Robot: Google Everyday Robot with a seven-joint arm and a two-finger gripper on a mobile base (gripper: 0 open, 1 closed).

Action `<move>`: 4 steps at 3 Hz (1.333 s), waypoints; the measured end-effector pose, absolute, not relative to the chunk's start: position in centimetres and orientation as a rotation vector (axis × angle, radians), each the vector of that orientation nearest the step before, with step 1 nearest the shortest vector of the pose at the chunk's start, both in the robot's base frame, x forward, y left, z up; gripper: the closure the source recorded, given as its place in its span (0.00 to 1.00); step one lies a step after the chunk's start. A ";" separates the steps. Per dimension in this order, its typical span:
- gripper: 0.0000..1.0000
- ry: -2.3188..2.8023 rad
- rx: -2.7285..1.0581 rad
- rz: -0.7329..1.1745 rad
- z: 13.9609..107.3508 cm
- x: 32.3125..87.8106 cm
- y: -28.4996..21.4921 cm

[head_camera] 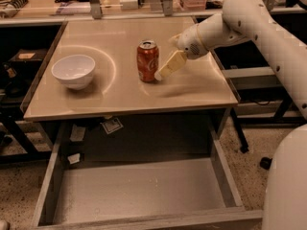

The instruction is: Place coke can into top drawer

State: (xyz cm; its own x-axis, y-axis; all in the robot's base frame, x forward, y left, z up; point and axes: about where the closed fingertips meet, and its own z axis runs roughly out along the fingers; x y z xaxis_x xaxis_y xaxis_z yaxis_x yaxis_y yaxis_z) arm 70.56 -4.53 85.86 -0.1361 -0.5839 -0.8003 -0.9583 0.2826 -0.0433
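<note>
Gripper: I am seeing the gripper [165, 56] hanging low over the right half of the bench [192, 87], just to the right of the coke can [147, 61].
Fingers: I am reading the fingers [171, 63] as spread. One pale finger is slanting down with its tip at the can's lower right side, and the other is showing only as a stub further back. Nothing is being pinched.
Arm: the white arm [249, 18] is reaching in from the upper right.
Coke can: it is standing upright near the bench's middle, outside the drawer.
Top drawer: the top drawer [139, 190] is standing pulled out below the bench's front edge, and I am seeing a bare pale bottom.
White bowl: the white bowl [73, 71] is sitting on the bench's left side, well apart from the can.
</note>
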 end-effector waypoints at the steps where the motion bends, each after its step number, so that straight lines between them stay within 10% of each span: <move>1: 0.00 1.798 -1.397 0.654 86.0 70.4 -4.1; 4: 0.00 1.723 -1.473 0.715 85.8 70.6 -0.1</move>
